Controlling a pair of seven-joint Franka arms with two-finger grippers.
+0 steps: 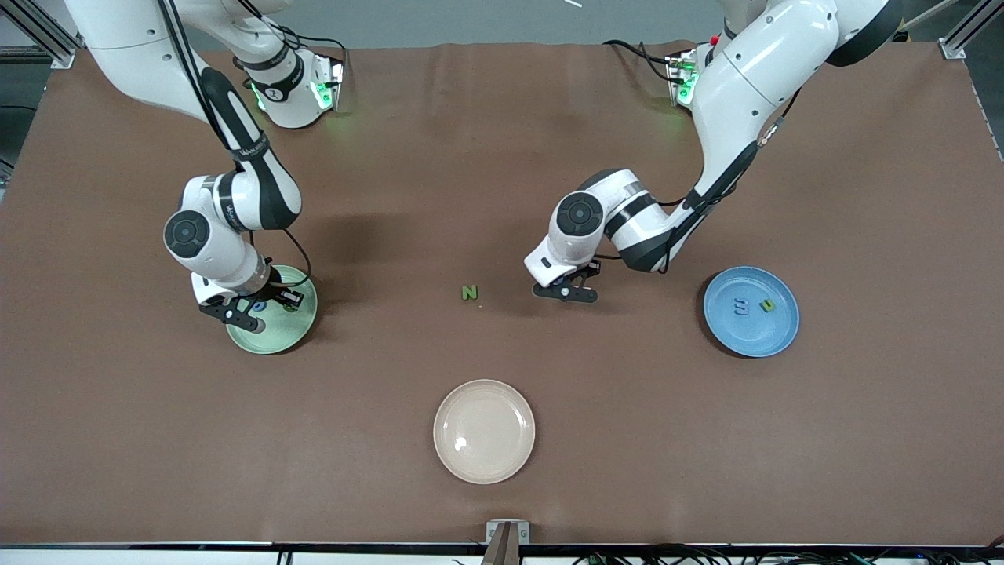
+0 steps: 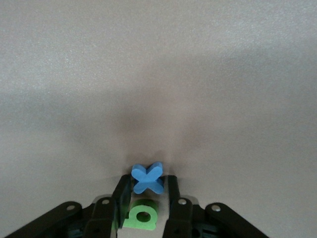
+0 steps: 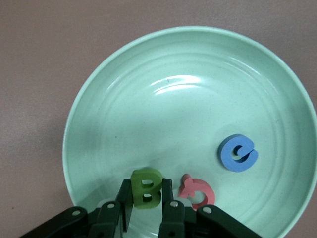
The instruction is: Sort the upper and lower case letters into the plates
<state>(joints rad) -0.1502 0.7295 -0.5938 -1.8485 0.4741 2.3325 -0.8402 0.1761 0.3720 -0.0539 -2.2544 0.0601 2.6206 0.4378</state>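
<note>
Letters split by case: green B point(image 3: 146, 188) pinched in right gripper point(image 3: 146, 198) over mint plate point(image 3: 99, 99) beside capitals G point(image 3: 238, 152) and Q point(image 3: 196, 191); left gripper point(image 2: 147, 198) closing on blue x point(image 2: 147, 178) on table, bound for blue plate point(image 1: 773, 341).

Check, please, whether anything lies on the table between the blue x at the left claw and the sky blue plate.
Nothing visible does. The blue x sits at the left claw with the green b beside it, and only bare table runs from there to the sky blue plate. The green N lies off that path.
</note>
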